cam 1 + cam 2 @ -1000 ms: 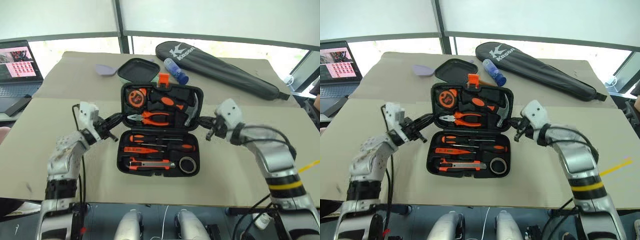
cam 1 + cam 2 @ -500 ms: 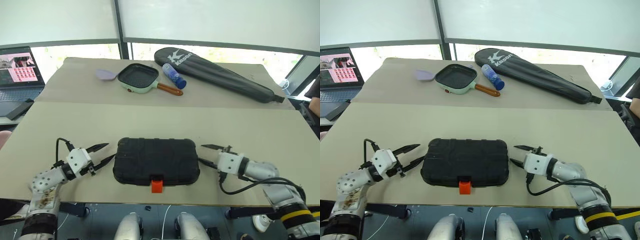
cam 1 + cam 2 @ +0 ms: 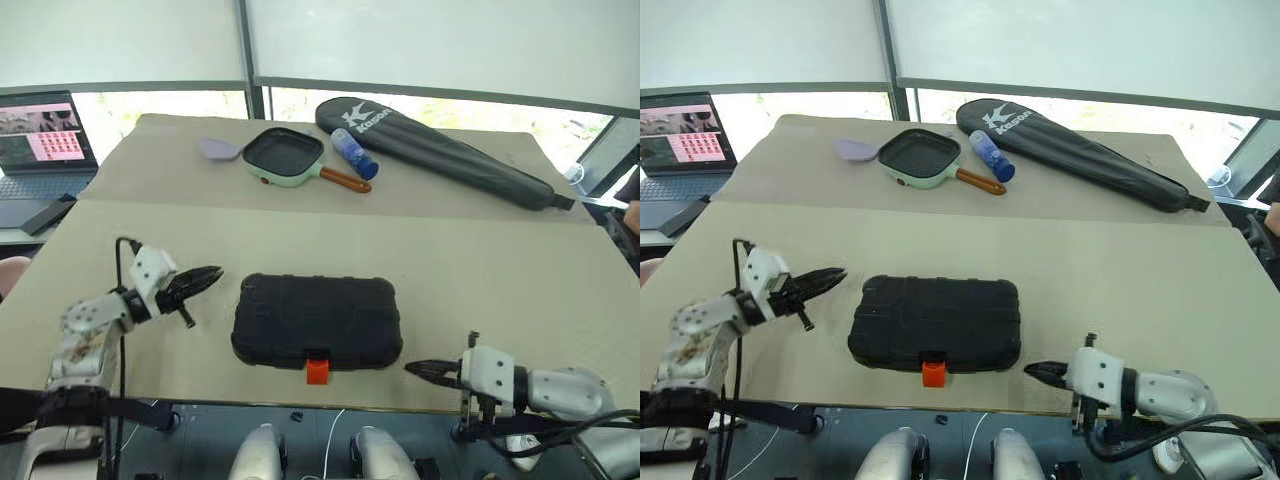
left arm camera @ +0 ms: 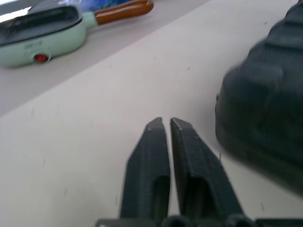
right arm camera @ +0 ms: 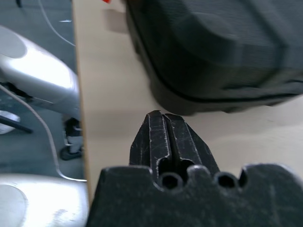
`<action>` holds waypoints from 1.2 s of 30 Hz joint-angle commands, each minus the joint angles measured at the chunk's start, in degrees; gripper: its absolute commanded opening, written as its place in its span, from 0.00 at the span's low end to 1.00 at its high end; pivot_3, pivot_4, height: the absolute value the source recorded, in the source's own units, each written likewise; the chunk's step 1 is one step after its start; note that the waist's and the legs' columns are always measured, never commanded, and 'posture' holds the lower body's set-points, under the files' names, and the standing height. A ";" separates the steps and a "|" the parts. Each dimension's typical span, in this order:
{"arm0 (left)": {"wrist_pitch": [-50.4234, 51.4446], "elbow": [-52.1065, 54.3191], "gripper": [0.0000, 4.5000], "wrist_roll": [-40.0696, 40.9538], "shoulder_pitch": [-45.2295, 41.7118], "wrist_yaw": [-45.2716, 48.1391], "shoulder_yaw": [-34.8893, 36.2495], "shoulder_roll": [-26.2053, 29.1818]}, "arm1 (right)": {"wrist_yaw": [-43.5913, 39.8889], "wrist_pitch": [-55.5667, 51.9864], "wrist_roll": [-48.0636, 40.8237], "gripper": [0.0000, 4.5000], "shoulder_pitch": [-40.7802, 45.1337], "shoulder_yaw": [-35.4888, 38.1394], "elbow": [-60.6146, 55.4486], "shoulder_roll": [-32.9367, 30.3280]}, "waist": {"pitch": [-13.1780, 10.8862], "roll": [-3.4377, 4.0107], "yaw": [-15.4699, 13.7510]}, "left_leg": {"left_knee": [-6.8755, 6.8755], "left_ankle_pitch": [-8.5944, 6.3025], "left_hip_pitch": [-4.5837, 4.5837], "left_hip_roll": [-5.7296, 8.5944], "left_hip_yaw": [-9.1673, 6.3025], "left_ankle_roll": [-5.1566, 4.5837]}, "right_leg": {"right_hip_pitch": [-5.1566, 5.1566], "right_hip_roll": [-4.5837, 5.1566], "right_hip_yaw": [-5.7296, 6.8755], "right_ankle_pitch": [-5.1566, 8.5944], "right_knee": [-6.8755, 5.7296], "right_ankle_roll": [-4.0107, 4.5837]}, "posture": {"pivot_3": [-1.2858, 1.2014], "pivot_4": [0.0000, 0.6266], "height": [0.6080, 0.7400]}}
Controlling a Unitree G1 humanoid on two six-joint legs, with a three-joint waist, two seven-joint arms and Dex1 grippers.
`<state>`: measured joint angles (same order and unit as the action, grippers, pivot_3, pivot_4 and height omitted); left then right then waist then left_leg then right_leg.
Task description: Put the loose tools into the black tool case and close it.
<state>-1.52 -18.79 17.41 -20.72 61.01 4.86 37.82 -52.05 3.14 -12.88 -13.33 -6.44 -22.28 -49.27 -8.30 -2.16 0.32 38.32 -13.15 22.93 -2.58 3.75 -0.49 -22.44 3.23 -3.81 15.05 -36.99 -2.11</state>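
Since a second ago the black tool case (image 3: 317, 320) has gone from lying open with its tools showing to shut flat near the table's (image 3: 480, 270) near edge, and both arms have drawn back. Left gripper (image 3: 205, 277) hangs just off its left end, right gripper (image 3: 422, 370) by its near right corner; both are pinched together, empty. Ribbed hard plastic, rigid and probably weighty; the orange latch (image 3: 317, 371) looks the best place to press.
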 commanded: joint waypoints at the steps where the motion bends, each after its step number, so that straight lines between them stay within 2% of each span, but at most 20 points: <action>1: 3.36 -3.68 0.01 -3.50 -5.16 2.28 -4.91 -0.38 | 1.46 -4.64 4.01 0.00 3.83 -4.32 -1.67 2.68 | 0.00 0.00 0.20 | 0.00 0.00 0.02 0.01 -0.01 0.00 | -0.02 -0.02 0.00 0.00 -0.01 0.00 | 0.52 0.24 1.00; 5: 3.02 -10.22 0.01 -7.87 -9.13 4.68 -9.44 -0.17 | 2.59 -9.43 7.06 0.00 9.47 -7.70 -1.18 6.08 | -0.01 -0.04 0.72 | 0.01 0.01 0.26 0.00 -0.01 0.00 | -0.33 -0.11 -0.06 -0.01 -0.05 0.02 | 0.52 0.24 1.00; 8: 1.79 -11.99 0.01 -7.81 -9.53 6.35 -9.37 -0.35 | 4.26 -10.57 8.86 0.00 13.75 -7.81 1.20 8.71 | -0.01 -0.07 0.85 | 0.01 0.01 0.35 -0.08 -0.02 0.00 | -0.48 -0.21 -0.09 -0.05 -0.10 0.09 | 0.52 0.24 1.00; 17: 8.68 2.98 0.01 0.30 2.82 8.25 -2.92 1.34 | 7.63 -5.63 12.29 0.00 29.46 -5.51 18.32 14.88 | -0.03 -0.07 0.70 | 0.04 0.03 0.59 -0.12 0.07 0.02 | -0.78 -0.14 -0.14 -0.07 -0.18 0.11 | 0.52 0.24 1.00; 21: 11.92 7.78 0.01 4.63 6.04 5.60 0.74 -0.40 | 7.23 -2.19 11.96 0.00 33.14 -4.51 25.10 15.43 | -0.05 -0.07 0.34 | 0.02 0.02 0.65 -0.11 0.04 0.02 | -0.81 -0.12 -0.10 -0.07 -0.18 0.12 | 0.52 0.24 1.00; 25: 13.11 8.31 0.01 7.53 4.02 4.30 3.95 -0.90 | 4.49 -3.09 8.66 0.00 31.88 -2.31 23.93 14.05 | -0.06 -0.08 0.21 | 0.03 0.03 0.68 -0.08 0.01 0.02 | -0.79 -0.05 -0.06 -0.08 -0.18 0.10 | 0.52 0.24 1.00; 29: 16.29 8.62 0.01 9.95 -1.53 6.56 4.44 0.43 | -0.99 -9.61 0.85 0.00 25.69 0.49 14.60 11.31 | -0.10 -0.13 -0.63 | 0.10 0.03 0.85 -0.03 -0.15 0.02 | -0.81 -0.05 0.11 -0.08 -0.16 0.10 | 0.52 0.24 1.00; 33: 18.98 9.89 0.01 8.63 -6.85 9.08 -0.93 0.03 | -2.96 -16.00 -2.05 0.00 19.40 -0.24 5.11 8.37 | -0.10 -0.12 -0.79 | 0.15 0.02 0.87 0.02 -0.19 0.02 | -0.74 -0.03 0.14 -0.08 -0.13 0.08 | 0.52 0.24 1.00; 36: 19.46 10.88 0.01 6.90 -9.87 10.89 -5.50 -0.79 | -1.41 -17.37 -1.16 0.00 17.61 -1.81 2.32 9.51 | -0.10 -0.12 -0.51 | 0.17 0.02 0.84 0.03 -0.17 0.02 | -0.74 -0.06 0.11 -0.09 -0.14 0.06 | 0.52 0.24 1.00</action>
<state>17.61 -9.88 24.99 -28.97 70.67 1.53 37.42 -54.39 -13.27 -13.52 4.17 -8.19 -16.82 -40.34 -8.40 -2.28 -0.20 38.50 -13.12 23.77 -2.56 3.58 -0.47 -23.18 3.15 -3.70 14.96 -37.13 -2.05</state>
